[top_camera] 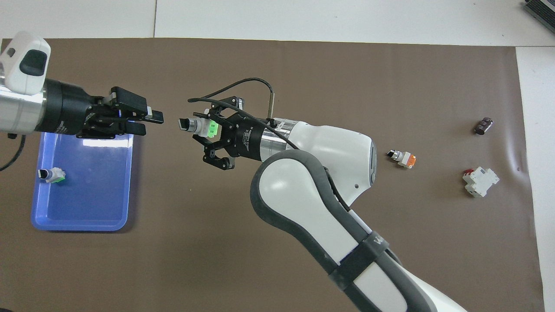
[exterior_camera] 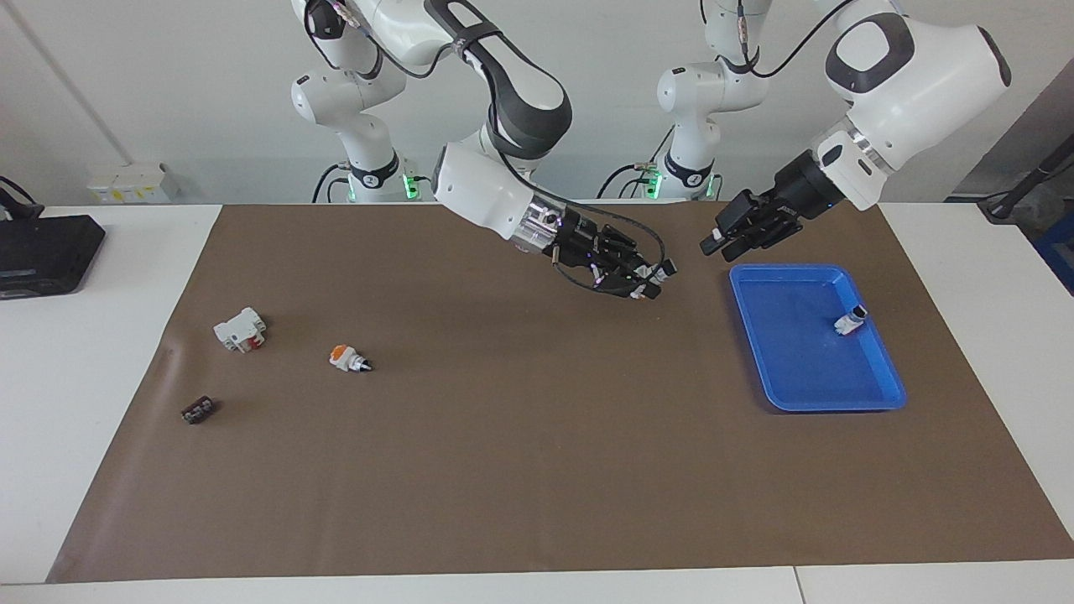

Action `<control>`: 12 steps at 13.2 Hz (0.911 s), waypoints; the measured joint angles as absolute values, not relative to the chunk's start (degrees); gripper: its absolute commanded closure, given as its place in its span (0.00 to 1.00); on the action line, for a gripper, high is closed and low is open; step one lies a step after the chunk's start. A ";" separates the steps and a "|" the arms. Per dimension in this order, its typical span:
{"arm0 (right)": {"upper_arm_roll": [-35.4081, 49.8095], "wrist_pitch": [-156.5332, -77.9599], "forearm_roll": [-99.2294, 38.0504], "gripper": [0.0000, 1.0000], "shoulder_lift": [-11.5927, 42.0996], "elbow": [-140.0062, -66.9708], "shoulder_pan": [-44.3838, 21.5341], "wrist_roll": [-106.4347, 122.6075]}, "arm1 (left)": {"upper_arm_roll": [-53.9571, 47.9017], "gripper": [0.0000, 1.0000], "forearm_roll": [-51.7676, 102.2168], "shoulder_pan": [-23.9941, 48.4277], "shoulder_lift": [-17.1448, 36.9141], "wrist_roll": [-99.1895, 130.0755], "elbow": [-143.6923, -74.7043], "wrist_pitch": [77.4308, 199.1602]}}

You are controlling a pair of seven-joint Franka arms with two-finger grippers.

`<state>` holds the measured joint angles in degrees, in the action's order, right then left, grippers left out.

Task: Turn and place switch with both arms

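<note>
Blue tray (top_camera: 82,225) sits on the brown mat (top_camera: 303,78) at the left arm's end of the table. One second switch (top_camera: 52,175) lies in it already: white body, green end, dark knob, on its side by the tray's outer wall.

Left gripper (top_camera: 149,122) is up in the air, about over the tray edge that faces the table's middle, and it points at the right gripper. It's partly open; can't tell whether it's opening or closing. Nothing in it.

The switch (top_camera: 193,125) is airborne over the mat, beside the tray toward the middle of the table, lying horizontal. It has a white body with a metal collar. The black knob end faces the left gripper with a small gap between them, no contact. The bright green block sits back between the jaws.

Right gripper (top_camera: 210,129) is clamped on the switch at the green end, with its arm reaching in from the right arm's side.

At the right arm's end, on the mat:
- orange-ended switch (top_camera: 403,158)
- white breaker with red (top_camera: 480,181)
- small dark part (top_camera: 483,125)
</note>
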<state>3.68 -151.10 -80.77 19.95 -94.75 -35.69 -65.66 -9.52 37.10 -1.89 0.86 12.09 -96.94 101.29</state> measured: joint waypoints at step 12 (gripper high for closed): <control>3.56 -153.28 -78.40 1.00 20.16 -94.51 -37.57 -65.67 | -9.39 0.63 41.65 -0.33 0.23 12.64 -101.70 105.84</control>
<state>3.56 -153.28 -78.40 20.16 -94.51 -37.57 -65.67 -9.39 41.65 -0.33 0.23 12.64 -101.70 105.84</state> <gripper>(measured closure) 0.559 0.604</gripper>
